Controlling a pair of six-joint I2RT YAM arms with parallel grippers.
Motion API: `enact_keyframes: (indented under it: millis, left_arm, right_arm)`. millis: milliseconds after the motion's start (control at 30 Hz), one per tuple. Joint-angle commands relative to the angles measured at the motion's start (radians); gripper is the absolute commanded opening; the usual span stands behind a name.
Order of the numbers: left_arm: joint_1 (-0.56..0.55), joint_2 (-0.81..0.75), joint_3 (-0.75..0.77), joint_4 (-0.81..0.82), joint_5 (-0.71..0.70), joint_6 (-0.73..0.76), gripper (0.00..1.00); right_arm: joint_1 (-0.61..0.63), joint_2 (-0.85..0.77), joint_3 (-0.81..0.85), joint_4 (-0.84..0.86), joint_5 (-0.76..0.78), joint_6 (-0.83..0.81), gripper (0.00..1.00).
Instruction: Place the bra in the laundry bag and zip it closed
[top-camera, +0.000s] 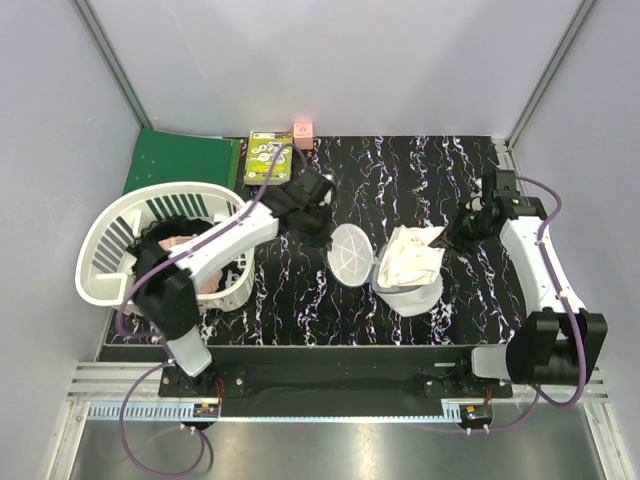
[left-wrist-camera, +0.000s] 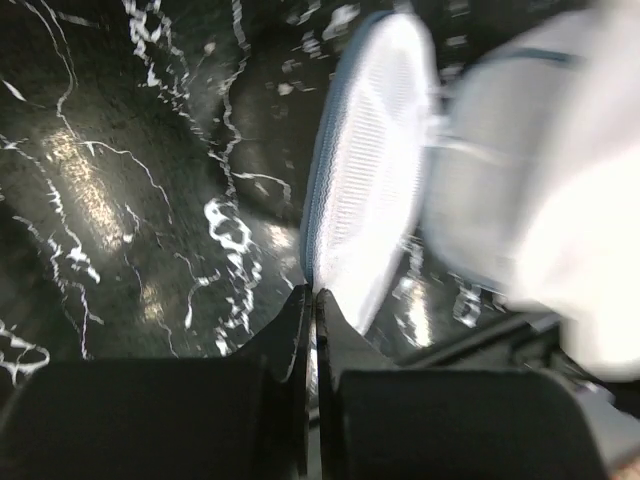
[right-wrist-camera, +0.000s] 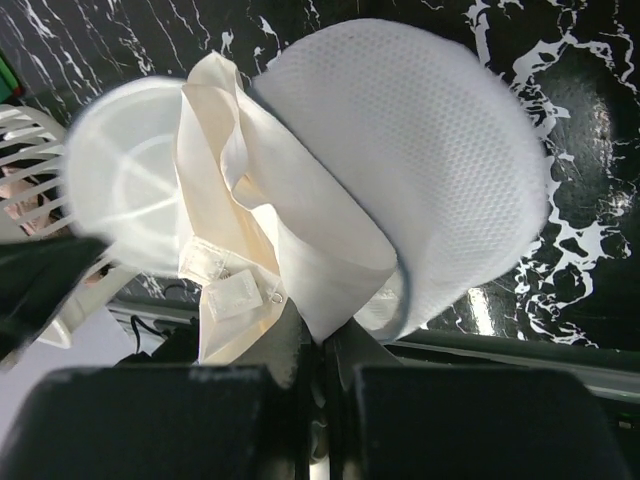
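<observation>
Matt white mesh laundry bag (right-wrist-camera: 440, 150), soft cream cloth (right-wrist-camera: 290, 230), glossy black marbled tabletop (top-camera: 400, 170), smooth plastic basket (top-camera: 105, 255).

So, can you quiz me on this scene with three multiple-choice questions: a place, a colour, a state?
1. Where is the white basket? A) left side B) right side C) centre
2. The flat board behind it is: A) red B) green C) yellow
3. The laundry bag is: A) zipped shut B) missing C) open, lid turned aside

Answers: A, it is at the far left of the top view; B, plainly green; C, the lid is held up beside the cream garment, its rim pinched by the left hand.
</observation>
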Motion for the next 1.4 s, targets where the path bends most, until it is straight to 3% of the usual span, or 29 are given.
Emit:
enact_keyframes:
  millis: [0,333,767,1033,1367]
  left_arm:
    - [-0.01,-0.157,-0.015,-0.047,0.046,0.023,0.0]
    - [-0.025,-0.238,0.015,-0.047,0.151,-0.015,0.0]
    - [-0.027,-0.212,0.158,-0.063,0.22,-0.03,0.0]
    - [-0.076,-0.168,0.215,-0.063,0.223,-0.036,0.0]
    - [-0.136,-0.131,0.264,-0.06,0.163,-0.01,0.0]
  right_arm:
    - [0.042,0.054,0.074,0.01,0.024,-0.023,0.0]
    - [0.147,0.218,0.214,0.033,0.099,-0.053,0.0]
    - [0.196,0.169,0.101,0.036,0.199,-0.064,0.0]
    - [0.34,0.246,0.079,0.133,0.26,0.059,0.0]
    - [0.444,0.22,0.116,-0.014,0.453,0.086,0.0]
